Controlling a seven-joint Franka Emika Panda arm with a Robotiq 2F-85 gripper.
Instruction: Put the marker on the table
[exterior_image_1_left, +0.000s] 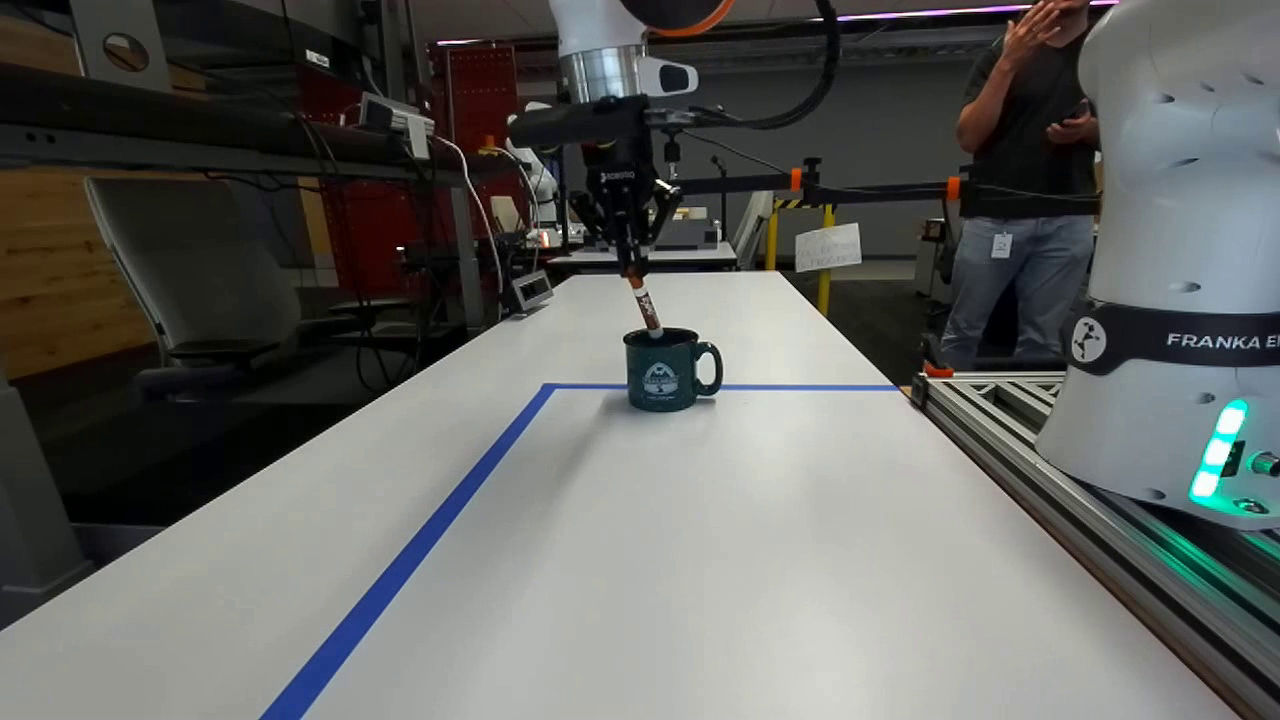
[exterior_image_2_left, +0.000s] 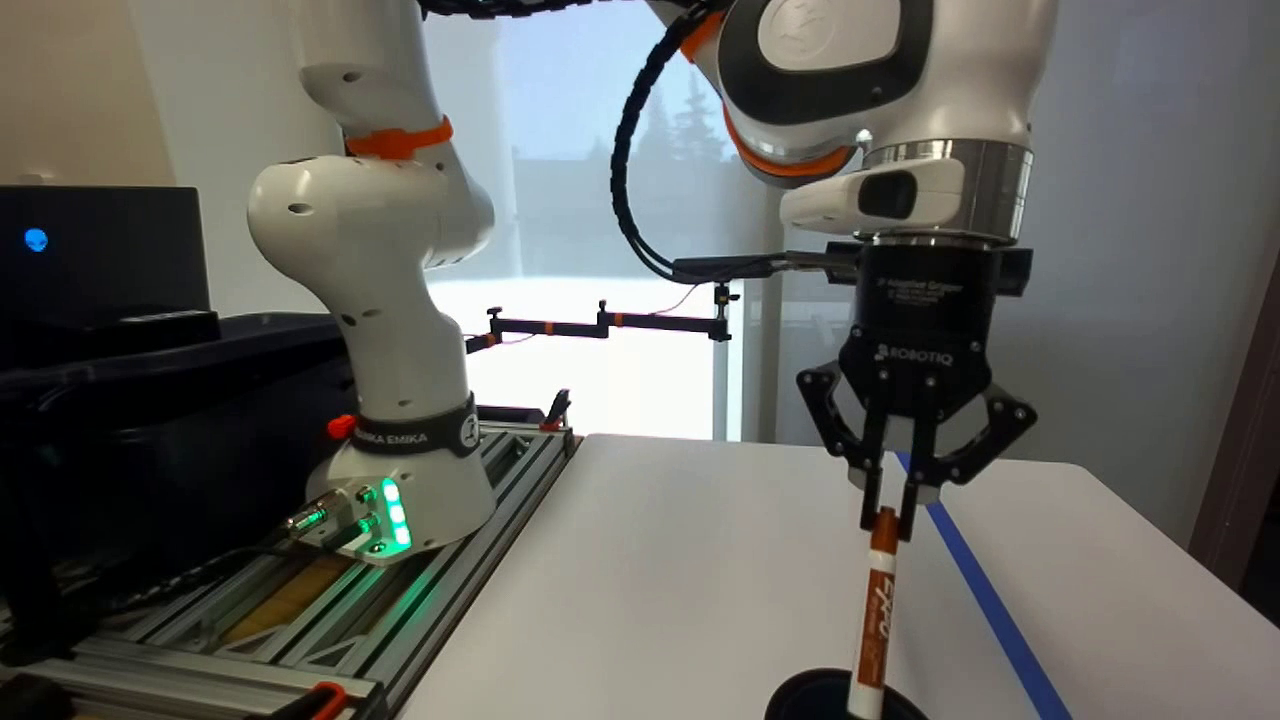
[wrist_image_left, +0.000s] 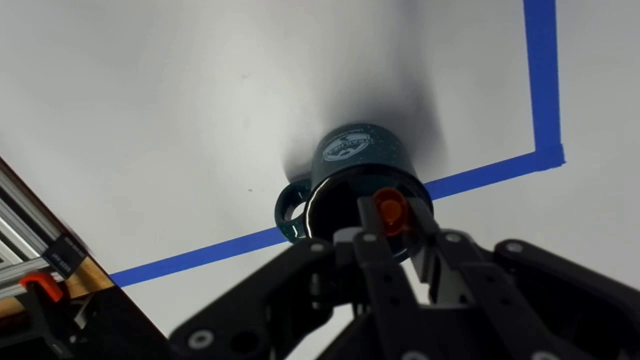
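Bench (exterior_image_1_left: 690, 560) white, nearest part out of frame in both exterior views; jaws pinching the marker (exterior_image_2_left: 876, 622) by its orange cap; mug (exterior_image_2_left: 812, 697) upright on bench, cropped by the frame in an exterior view, inside dark, hard to read; marker steep, slightly tilted, cap up, lower end at the mug's mouth; whether it dips inside, cannot tell.

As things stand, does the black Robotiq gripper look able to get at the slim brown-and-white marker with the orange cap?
Apparently yes: the gripper looks closed on the cap of the marker, above the dark teal mug, whose mouth surrounds at most the lower end, leaving the cap clear.
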